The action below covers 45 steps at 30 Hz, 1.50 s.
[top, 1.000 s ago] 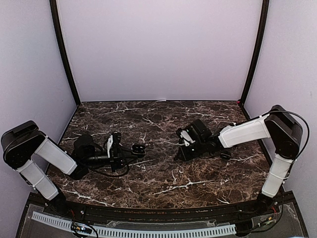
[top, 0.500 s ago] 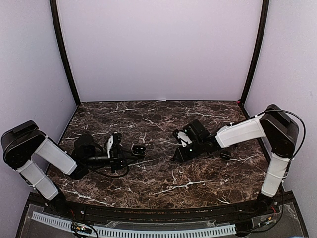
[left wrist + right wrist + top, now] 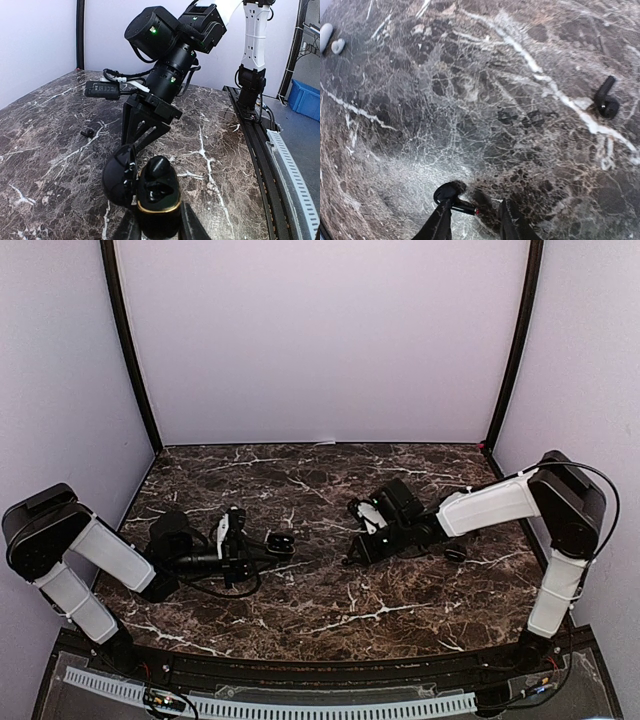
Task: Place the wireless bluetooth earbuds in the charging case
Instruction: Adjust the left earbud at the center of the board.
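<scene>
My left gripper (image 3: 268, 545) is shut on a black charging case (image 3: 159, 200) with a gold rim, held low over the table with its lid (image 3: 119, 176) swung open to the left. Both of the case's slots look empty. My right gripper (image 3: 353, 557) points down at the table, open. A black earbud (image 3: 451, 194) lies between its fingers, against the left fingertip (image 3: 441, 220). Another black earbud (image 3: 606, 101) lies apart at the right. In the left wrist view a black earbud (image 3: 87, 132) lies on the table.
The marble table (image 3: 330, 600) has pale walls behind and beside it. Two small white things (image 3: 332, 41) lie at the top left of the right wrist view. A small dark object (image 3: 455, 553) lies under the right forearm. The grippers are about a hand's width apart.
My right gripper has moved a little left. The left gripper with the case has stayed still.
</scene>
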Available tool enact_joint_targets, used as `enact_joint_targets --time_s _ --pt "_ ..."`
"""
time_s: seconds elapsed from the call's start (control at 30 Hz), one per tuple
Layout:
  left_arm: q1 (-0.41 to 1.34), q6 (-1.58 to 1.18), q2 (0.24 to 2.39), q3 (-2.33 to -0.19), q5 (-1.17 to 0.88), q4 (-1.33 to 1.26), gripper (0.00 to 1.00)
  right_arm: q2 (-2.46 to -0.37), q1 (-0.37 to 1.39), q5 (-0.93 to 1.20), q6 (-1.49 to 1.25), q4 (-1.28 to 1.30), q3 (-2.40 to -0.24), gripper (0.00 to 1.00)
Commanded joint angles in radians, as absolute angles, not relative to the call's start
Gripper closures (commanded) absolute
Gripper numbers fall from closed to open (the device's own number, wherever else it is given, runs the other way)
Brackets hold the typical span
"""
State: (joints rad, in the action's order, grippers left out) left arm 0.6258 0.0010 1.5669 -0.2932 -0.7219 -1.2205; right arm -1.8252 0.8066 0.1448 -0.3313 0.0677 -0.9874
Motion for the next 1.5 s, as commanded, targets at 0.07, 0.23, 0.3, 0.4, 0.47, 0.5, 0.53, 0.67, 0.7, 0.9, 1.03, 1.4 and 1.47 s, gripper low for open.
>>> enact_joint_targets --time_s 0.07,0.23,0.3,0.4,0.47,0.5,0.53,0.67,0.7,0.9,1.03,1.4,1.47 --pt "0.621 0.018 1.535 -0.302 -0.737 -1.228 1.00 -1.746 0.814 0.113 -0.311 0.039 -0.957 0.63" --pt "0.621 0.013 1.531 -0.301 -0.745 -1.238 1.00 -1.741 0.814 0.136 -0.306 0.036 -0.949 0.56" --pt "0.621 0.015 1.531 -0.299 -0.746 -1.239 1.00 -1.736 0.816 0.138 -0.301 0.036 -0.946 0.54" --pt "0.621 0.016 1.533 -0.299 -0.742 -1.238 1.00 -1.730 0.817 0.142 -0.300 0.027 -0.936 0.52" --pt "0.621 0.012 1.538 -0.300 -0.744 -1.243 1.00 -1.728 0.819 0.147 -0.293 0.027 -0.936 0.49" --pt "0.621 0.010 1.539 -0.301 -0.748 -1.245 1.00 -1.726 0.822 0.147 -0.288 0.025 -0.937 0.48" --pt "0.621 0.007 1.540 -0.301 -0.750 -1.248 1.00 -1.723 0.826 0.146 -0.286 0.027 -0.937 0.46" --pt "0.621 0.010 1.534 -0.301 -0.754 -1.242 1.00 -1.710 0.840 0.125 -0.287 0.024 -0.926 0.37" --pt "0.621 0.011 1.532 -0.301 -0.753 -1.240 1.00 -1.706 0.842 0.124 -0.291 0.018 -0.920 0.34" --pt "0.621 0.010 1.540 -0.305 -0.757 -1.241 1.00 -1.703 0.845 0.152 -0.331 -0.051 -0.864 0.22" --pt "0.621 0.005 1.548 -0.307 -0.763 -1.243 1.00 -1.714 0.858 0.131 -0.344 -0.069 -0.850 0.23" --pt "0.621 0.012 1.532 -0.302 -0.748 -1.237 1.00 -1.706 0.865 0.083 -0.359 -0.082 -0.827 0.41" --pt "0.621 0.014 1.531 -0.301 -0.749 -1.235 1.00 -1.712 0.869 0.076 -0.357 -0.081 -0.833 0.44"
